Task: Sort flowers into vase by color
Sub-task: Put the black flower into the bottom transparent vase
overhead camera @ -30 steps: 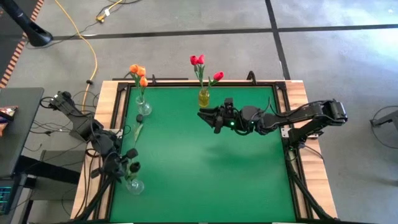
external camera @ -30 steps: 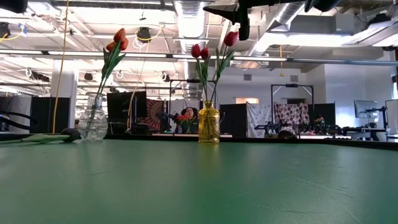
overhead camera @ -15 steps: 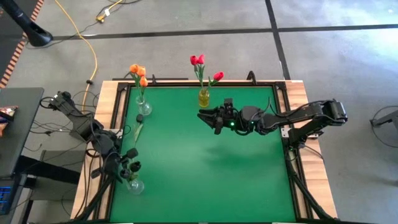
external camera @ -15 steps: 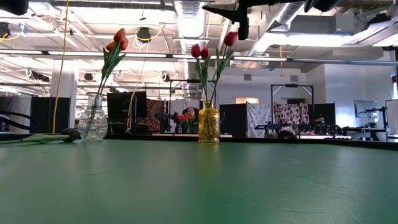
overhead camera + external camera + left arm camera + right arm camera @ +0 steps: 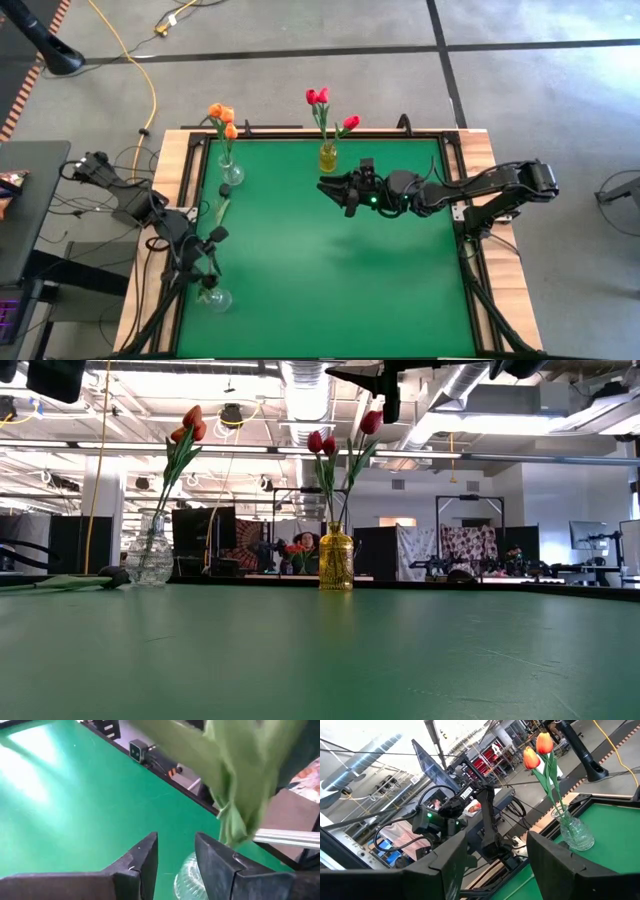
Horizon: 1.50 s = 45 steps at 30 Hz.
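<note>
Three orange flowers [image 5: 222,113] stand in a clear vase [image 5: 231,175] at the far left. Red flowers [image 5: 320,97] stand in a yellow vase [image 5: 328,157] at the far middle. A dark-headed flower [image 5: 221,205] lies flat on the green mat near the left edge. Another clear vase [image 5: 214,297] stands near left. Green leaves [image 5: 235,785] rise above its mouth [image 5: 187,880]. My left gripper [image 5: 214,240] hangs open over that vase, nothing between its fingers. My right gripper [image 5: 326,186] is open, high over the middle, pointing left.
The green mat [image 5: 340,270] lies bare across the middle and right. A wooden border [image 5: 170,180] and black rails frame it. Cables and a dark stand [image 5: 110,190] sit off the left edge.
My left gripper has swung toward the far edge, away from the near-left vase, turning a little as it went. Its fingers keep the same gap. My right arm has kept still.
</note>
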Available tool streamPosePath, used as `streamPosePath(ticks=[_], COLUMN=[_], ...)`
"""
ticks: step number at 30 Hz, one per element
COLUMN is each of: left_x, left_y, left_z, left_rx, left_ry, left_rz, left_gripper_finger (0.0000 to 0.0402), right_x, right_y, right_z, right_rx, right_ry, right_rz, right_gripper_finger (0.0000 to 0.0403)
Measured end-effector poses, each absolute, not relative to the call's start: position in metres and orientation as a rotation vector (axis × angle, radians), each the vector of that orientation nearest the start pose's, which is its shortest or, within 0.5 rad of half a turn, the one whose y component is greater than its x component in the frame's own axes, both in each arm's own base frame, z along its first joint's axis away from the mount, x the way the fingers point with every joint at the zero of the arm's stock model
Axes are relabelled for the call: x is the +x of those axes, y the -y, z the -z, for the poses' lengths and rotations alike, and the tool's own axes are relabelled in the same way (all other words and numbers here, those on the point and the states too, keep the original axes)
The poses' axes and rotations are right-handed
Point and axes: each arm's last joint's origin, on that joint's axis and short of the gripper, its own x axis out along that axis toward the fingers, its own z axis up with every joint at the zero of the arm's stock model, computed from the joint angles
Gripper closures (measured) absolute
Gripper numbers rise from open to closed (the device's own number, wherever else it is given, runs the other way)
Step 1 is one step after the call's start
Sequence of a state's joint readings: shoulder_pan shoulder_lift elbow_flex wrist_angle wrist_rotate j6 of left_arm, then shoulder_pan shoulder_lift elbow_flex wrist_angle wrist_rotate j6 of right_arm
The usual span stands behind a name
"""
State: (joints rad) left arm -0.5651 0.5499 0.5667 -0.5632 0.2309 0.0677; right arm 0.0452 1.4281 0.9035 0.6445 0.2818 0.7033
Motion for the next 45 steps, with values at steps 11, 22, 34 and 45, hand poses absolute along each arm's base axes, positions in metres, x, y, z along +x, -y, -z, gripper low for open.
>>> streamPosePath(ticks=[11, 22, 34, 45], left_x=[0.1, 0.094, 0.115, 0.12], left_y=[0.068, 0.054, 0.023, -0.022], left_z=[-0.256, -0.264, -0.267, -0.223], left_rx=[0.161, 0.195, -0.149, -0.626], left_ry=[-0.523, -0.424, -0.353, -0.901], left_rz=[0.731, 0.428, -0.287, -0.606], left_gripper_finger=[0.0285, 0.0285, 0.0285, 0.0285], right_x=[0.32, 0.32, 0.32, 0.32], right_y=[-0.009, -0.009, -0.008, -0.01], right_z=[-0.305, -0.306, -0.306, -0.305], right_rx=[0.72, 0.714, 0.697, 0.65], right_ry=[0.187, 0.186, 0.186, 0.169], right_rz=[0.156, 0.156, 0.161, 0.131], right_gripper_finger=[0.0173, 0.0173, 0.0173, 0.0173])
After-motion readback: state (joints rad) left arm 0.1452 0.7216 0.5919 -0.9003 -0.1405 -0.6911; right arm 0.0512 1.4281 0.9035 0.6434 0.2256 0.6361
